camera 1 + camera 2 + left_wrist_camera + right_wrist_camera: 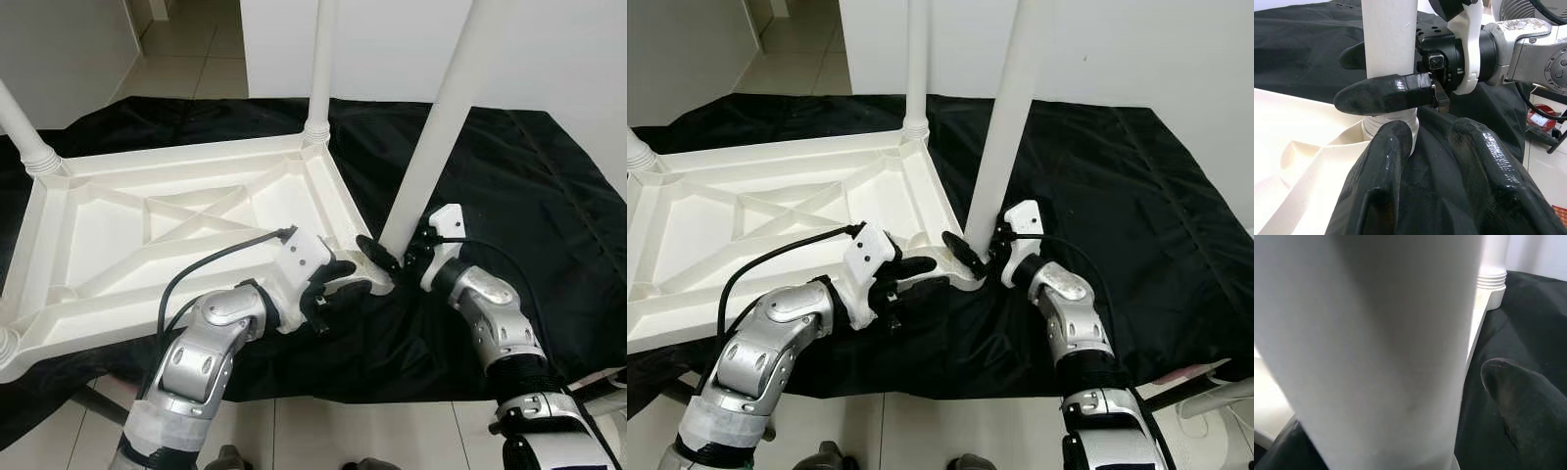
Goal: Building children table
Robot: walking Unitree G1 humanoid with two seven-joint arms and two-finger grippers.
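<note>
A white children's table (pixel 147 225) lies upside down on a black cloth (pixel 529 196). Legs stand up from its far corners (pixel 321 69) (pixel 24 132). At the near right corner rises another white leg (pixel 436 137), slightly tilted. My right gripper (pixel 392 257) is open around this leg just above its base; one of its fingers (pixel 1386 93) crosses the leg's front. My left gripper (pixel 343 279) rests at the same corner, with its fingers (pixel 1381 181) spread, one against the leg's base and cloth between them. In the right wrist view the leg (pixel 1376 347) sits close beside one finger (pixel 1523 401).
The cloth covers a work table over a tiled floor (pixel 323 431) and runs back to a white wall (pixel 549 49). A doorway with tiles opens at the far left (pixel 186 49). White and red items lie by my right arm at the cloth's near right edge (pixel 1205 387).
</note>
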